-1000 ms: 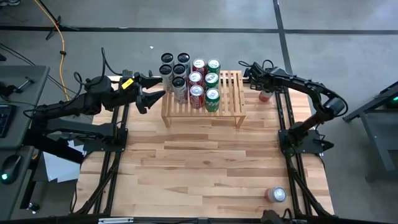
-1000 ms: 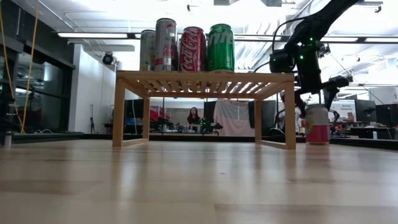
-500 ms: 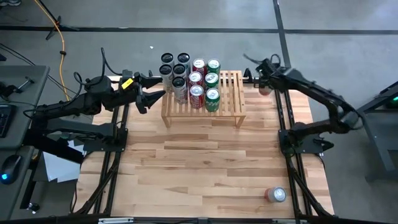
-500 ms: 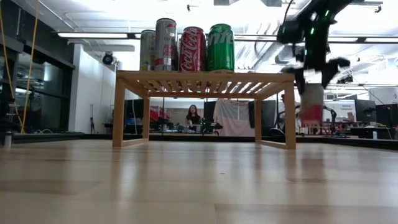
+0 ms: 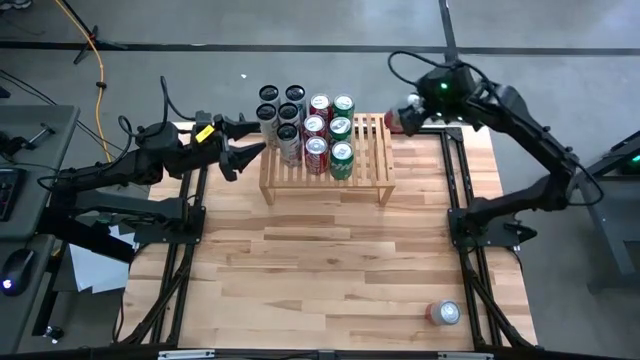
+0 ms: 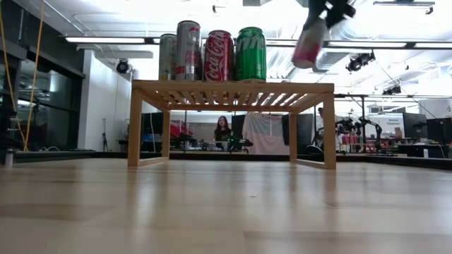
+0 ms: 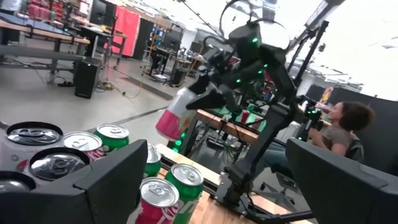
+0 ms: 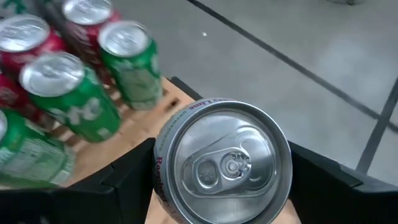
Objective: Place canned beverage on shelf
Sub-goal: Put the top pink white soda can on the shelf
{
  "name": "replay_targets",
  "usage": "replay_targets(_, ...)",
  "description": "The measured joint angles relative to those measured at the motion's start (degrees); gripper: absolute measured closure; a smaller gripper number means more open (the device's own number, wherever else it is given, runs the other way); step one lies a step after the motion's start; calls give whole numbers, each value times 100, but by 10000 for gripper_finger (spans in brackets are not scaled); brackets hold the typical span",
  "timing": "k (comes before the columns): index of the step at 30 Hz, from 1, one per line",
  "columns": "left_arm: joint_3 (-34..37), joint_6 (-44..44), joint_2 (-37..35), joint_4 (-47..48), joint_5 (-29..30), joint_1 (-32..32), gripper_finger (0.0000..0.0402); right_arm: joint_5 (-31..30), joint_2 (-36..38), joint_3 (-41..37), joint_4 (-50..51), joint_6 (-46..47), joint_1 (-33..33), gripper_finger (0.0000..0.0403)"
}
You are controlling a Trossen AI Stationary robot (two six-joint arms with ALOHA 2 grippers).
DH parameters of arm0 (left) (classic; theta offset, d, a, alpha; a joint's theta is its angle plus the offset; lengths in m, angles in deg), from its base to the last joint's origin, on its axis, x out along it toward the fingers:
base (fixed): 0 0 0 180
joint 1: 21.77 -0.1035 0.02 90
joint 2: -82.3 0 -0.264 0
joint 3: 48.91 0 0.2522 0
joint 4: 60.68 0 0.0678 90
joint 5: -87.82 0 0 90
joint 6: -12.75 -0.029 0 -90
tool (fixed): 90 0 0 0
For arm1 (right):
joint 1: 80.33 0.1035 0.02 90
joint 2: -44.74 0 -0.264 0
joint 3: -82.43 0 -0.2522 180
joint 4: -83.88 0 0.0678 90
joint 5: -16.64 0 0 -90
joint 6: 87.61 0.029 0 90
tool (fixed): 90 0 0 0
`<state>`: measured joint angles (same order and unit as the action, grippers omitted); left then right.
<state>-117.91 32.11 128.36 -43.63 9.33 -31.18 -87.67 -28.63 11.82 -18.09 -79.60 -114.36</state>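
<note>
Spare can [image 5: 443, 313]: lying on the table's near right.
Left gripper [image 5: 240, 147]: fingers apart, empty, left of the shelf [image 5: 372, 150].
Right gripper [image 5: 415, 112]: clamped on a pink can [image 5: 397, 120] (tilted, seemingly airborne) at the shelf's far right.

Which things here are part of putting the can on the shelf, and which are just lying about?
Part of the job:
- pink can, held in the right gripper, lifted beside the shelf's open end
- shelf
- cans already on it

Lying about:
- spare can at the table's near right corner
- left gripper, open, waiting beside the shelf
- person in the room behind
</note>
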Motion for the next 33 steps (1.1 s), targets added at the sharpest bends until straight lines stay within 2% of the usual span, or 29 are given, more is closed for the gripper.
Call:
replay_targets(8, 0, 7, 4, 1, 145, 0, 28, -87, -1623, 1413, 561, -546, 451, 119)
replay_targets(14, 0, 116, 4, 5, 174, 0, 28, 32, -2440, 1822, 585, -1012, 478, 119)
replay_targets(20, 0, 116, 4, 7, 181, 0, 28, 453, -2739, 1870, 674, -1207, 466, 119)
replay_targets(33, 0, 155, 4, 7, 281, 0, 28, 436, -2838, 1870, 694, -1299, 479, 119)
